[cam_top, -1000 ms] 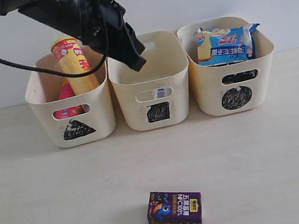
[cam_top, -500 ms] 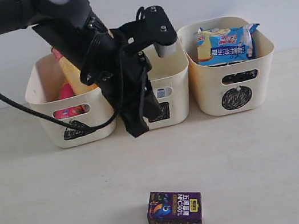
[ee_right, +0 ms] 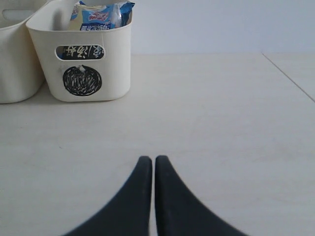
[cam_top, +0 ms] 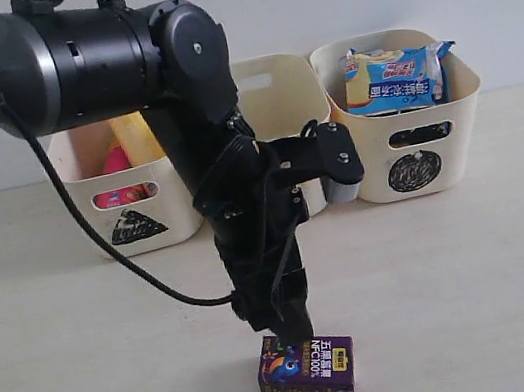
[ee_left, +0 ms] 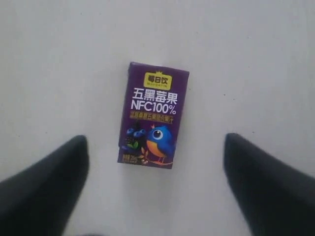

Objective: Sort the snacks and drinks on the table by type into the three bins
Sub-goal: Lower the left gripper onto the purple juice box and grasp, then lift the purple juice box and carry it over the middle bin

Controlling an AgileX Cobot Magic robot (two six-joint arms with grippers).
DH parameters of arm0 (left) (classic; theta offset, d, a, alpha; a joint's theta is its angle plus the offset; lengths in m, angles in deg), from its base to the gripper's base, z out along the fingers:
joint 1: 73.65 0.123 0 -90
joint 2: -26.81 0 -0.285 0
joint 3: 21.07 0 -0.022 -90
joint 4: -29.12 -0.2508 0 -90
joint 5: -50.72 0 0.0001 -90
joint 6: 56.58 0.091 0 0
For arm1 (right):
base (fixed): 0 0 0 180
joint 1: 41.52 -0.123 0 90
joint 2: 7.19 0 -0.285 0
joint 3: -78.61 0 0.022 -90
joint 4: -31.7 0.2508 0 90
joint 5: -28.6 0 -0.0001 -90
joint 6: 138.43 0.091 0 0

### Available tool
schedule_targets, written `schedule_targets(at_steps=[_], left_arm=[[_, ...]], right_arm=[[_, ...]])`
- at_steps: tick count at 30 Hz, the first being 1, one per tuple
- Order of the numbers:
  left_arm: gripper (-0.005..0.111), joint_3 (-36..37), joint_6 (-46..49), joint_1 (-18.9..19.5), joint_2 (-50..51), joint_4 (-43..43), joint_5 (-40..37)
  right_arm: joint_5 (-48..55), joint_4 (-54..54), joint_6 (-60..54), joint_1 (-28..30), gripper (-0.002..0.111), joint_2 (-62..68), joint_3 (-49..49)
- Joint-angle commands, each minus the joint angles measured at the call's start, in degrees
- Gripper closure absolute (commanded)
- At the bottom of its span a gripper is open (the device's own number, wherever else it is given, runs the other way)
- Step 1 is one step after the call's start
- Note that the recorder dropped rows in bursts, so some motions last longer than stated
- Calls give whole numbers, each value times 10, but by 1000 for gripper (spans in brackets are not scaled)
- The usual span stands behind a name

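A dark purple drink carton lies flat near the table's front edge; the left wrist view shows this carton from above. My left gripper hangs just over it, open, with the carton below the gap between its fingers. Three cream bins stand at the back. The triangle bin holds a yellow chip tube and a pink one. The arm hides most of the square bin. The circle bin holds a blue-white bag. My right gripper is shut and empty, low over the table.
The left arm reaches down in front of the square bin, with a black cable looping to its left. A wall stands right behind the bins. In the right wrist view the circle bin is far ahead, and a table seam runs off to one side.
The left arm has swung down from above the bins to just over the purple carton, and its gripper has opened. The carton and the right gripper have not moved.
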Motion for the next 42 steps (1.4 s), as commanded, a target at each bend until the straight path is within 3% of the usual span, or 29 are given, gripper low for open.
schedule_targets(at_steps=[1, 5, 12, 21, 36, 39, 41, 42], left_arm=[[13, 10, -14, -3, 17, 31, -19], [9, 29, 9, -4, 27, 36, -20], [9, 79, 29, -6, 27, -30, 108], [9, 134, 53, -6, 27, -20, 213], [10, 134, 50, -6, 88, -8, 245], [16, 134, 50, -6, 97, -8, 243], [34, 134, 50, -6, 97, -15, 241], [50, 134, 50, -6, 95, -20, 241]], right_arm=[[-5, -2, 0, -1, 108, -3, 2], [-5, -2, 0, -1, 108, -3, 2], [-5, -2, 0, -1, 108, -3, 2], [-5, -2, 0, -1, 108, -3, 2], [-5, -2, 0, -1, 108, -3, 2], [-5, -2, 0, -1, 108, -3, 2], [-5, -2, 0, -1, 108, -3, 2], [-5, -2, 0, -1, 108, -3, 2]])
